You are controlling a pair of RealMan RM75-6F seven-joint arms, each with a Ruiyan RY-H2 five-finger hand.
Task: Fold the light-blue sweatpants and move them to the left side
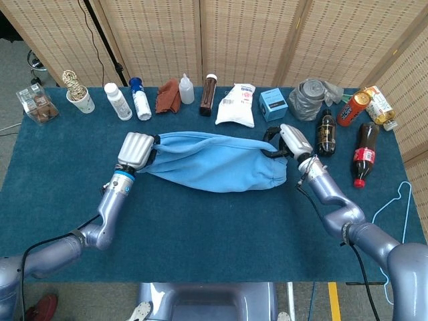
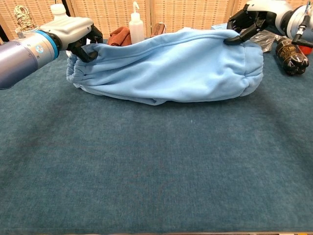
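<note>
The light-blue sweatpants (image 1: 210,162) (image 2: 166,71) lie folded into a long bundle across the middle of the blue table (image 1: 200,227), their lower edge resting on the cloth. My left hand (image 1: 136,151) (image 2: 73,30) grips the gathered left end of the bundle. At the opposite end my right hand (image 1: 286,141) (image 2: 254,17) grips the upper right edge. Both hands hold the top edge slightly raised above the table.
Along the table's far edge stand a white bottle (image 1: 118,101), a squeeze bottle (image 1: 186,89), a brown rag (image 1: 167,96), a white bag (image 1: 237,105) and a blue box (image 1: 273,104). Dark soda bottles (image 1: 326,134) (image 1: 363,154) lie to the right. A wire hanger (image 1: 394,207) lies at the right, sticking out over the near edge.
</note>
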